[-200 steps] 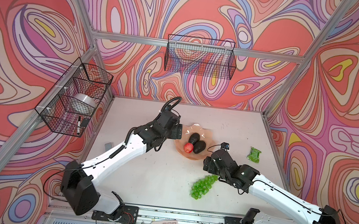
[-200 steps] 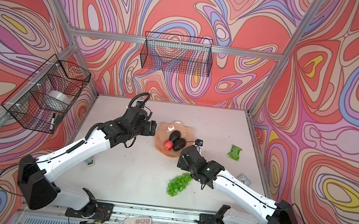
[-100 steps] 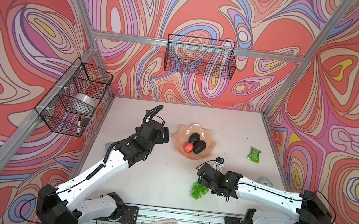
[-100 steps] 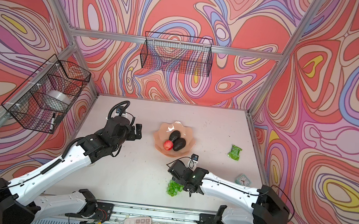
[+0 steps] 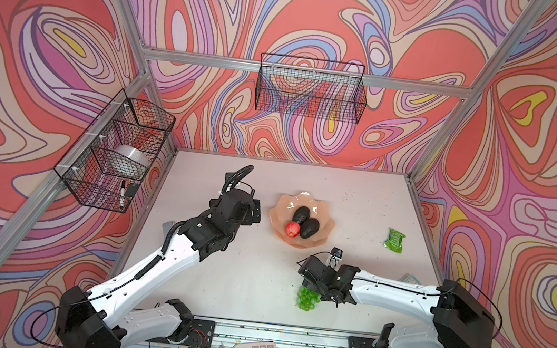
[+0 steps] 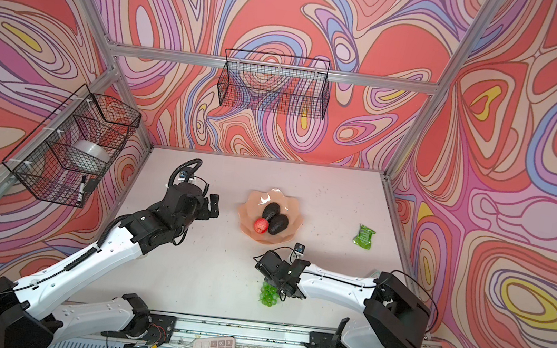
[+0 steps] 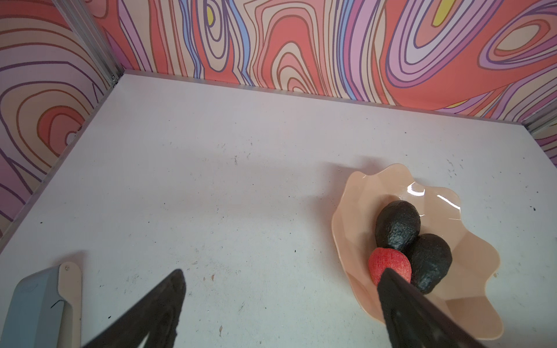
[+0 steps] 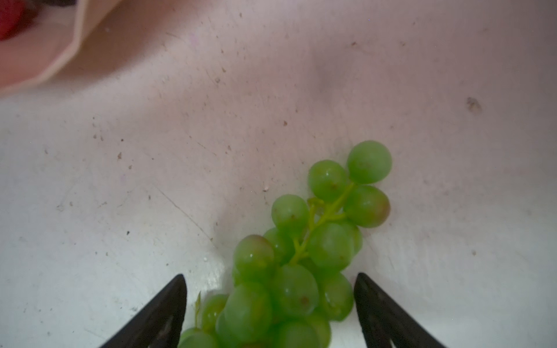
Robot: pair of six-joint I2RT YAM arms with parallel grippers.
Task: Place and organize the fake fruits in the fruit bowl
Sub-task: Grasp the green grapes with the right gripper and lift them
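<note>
Fingers [image 8: 168,301] of the right gripper [image 8: 269,275] stand apart, straddling the grapes [image 8: 301,265] on the table [image 8: 271,90] — at 6 o'clock from the fruit bowl [image 5: 284,206]. Step in hand: grasping the last loose fruit. Next move: close gently, lift, carry toward 12 o'clock. The left gripper [image 7: 283,271] is spread and empty.

You have two avocados [image 6: 269,211] and the apple [image 6: 261,225] lying together in the fruit bowl [image 6: 290,236], centre frame; the grapes [image 6: 268,296] sit on the table [image 6: 185,272] below it, partly under your right gripper [image 6: 272,284].
</note>
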